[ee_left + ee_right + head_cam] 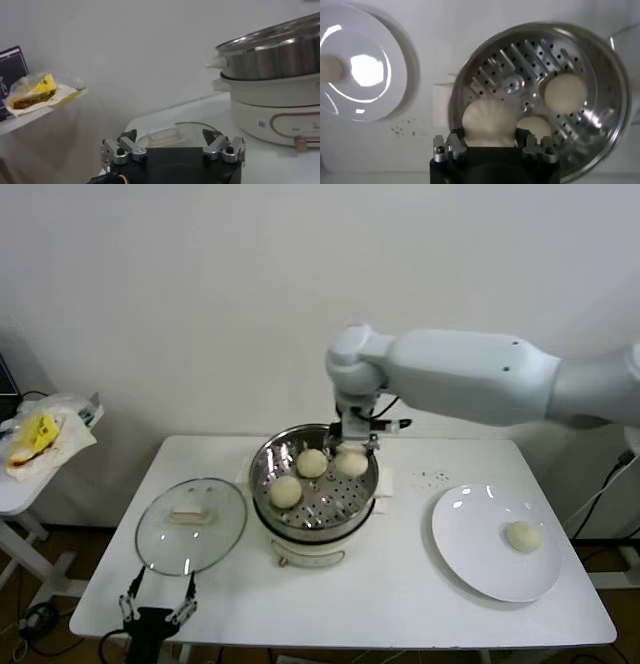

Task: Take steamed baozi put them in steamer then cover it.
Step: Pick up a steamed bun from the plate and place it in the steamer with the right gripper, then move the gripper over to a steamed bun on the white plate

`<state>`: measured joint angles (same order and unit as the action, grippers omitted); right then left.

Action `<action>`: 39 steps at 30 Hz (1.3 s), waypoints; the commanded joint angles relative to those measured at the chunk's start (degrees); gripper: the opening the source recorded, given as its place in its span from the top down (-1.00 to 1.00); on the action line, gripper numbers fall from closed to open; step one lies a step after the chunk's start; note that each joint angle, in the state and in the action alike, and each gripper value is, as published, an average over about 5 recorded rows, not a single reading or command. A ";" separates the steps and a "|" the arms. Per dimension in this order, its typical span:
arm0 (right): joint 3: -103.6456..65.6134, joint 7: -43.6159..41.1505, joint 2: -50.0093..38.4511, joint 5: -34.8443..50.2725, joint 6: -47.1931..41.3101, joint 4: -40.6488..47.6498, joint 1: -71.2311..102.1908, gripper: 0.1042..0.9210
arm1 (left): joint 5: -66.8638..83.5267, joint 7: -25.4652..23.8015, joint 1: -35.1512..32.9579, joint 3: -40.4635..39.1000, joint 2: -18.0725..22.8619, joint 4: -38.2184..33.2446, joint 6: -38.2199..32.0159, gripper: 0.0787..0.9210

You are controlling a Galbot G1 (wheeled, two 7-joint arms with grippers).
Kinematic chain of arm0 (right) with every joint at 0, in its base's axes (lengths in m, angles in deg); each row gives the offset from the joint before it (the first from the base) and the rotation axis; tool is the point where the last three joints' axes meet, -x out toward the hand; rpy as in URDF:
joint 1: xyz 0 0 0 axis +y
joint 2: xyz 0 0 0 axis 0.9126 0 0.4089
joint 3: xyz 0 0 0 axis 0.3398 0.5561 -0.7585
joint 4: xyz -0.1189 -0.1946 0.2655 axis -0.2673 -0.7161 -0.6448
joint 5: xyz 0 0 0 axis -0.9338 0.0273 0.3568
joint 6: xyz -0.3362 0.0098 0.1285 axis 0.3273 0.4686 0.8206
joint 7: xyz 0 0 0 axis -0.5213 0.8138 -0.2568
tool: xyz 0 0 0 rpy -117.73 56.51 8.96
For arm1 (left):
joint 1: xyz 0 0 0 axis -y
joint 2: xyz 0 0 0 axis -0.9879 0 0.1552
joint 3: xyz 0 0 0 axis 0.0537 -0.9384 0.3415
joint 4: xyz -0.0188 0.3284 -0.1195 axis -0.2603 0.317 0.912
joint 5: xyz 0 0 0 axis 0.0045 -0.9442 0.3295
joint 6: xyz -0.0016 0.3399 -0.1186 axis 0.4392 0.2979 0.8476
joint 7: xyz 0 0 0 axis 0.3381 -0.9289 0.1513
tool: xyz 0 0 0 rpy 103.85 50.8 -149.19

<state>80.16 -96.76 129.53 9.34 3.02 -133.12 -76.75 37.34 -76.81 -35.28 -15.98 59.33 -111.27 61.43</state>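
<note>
A: Where are the steamed baozi (pixel 312 463) seen?

B: Three are inside the steamer (pixel 266 466), a shiny perforated steel basket on a cream pot base at the middle of the white desk (pixel 400 584). Two lie loose on the basket floor. The third, at the far rim, is gripped between the fingers of the right gripper (pixel 491 146), which is lowered over the basket. A fourth bun (pixel 523 535) is left on the white plate (pixel 470 559) to the steamer's right.

A: Which step is in hand?

B: The third bun is judged to be at the point of being set down. Next, a release is called for, then a lift clear of the rim before the plate is approached.

A: And the lid?

B: The glass lid (pixel 190 524) is lying flat on the desk to the steamer's left. The left gripper (pixel 172 150) is held just before it at the desk's near edge, fingers spread wide and empty.
</note>
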 commanded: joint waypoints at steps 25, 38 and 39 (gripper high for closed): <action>1.35 0.22 7.33 -2.78 0.95 0.98 6.06 -0.75 | 2.97 -0.05 -0.77 0.32 0.30 -1.06 1.14 -0.77; -1.92 4.36 -10.20 3.32 -7.24 -1.44 -2.05 -0.76 | 3.05 0.08 -1.26 0.52 -0.28 -0.94 0.68 -0.77; 0.53 6.31 -12.59 7.13 -10.20 -1.95 -4.05 -0.76 | 3.12 0.08 -1.22 0.53 -0.39 -0.98 0.70 -0.77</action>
<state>78.97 -94.51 128.45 8.89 -0.08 -133.81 -75.09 40.13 -76.74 -36.55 -15.47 59.24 -112.18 62.11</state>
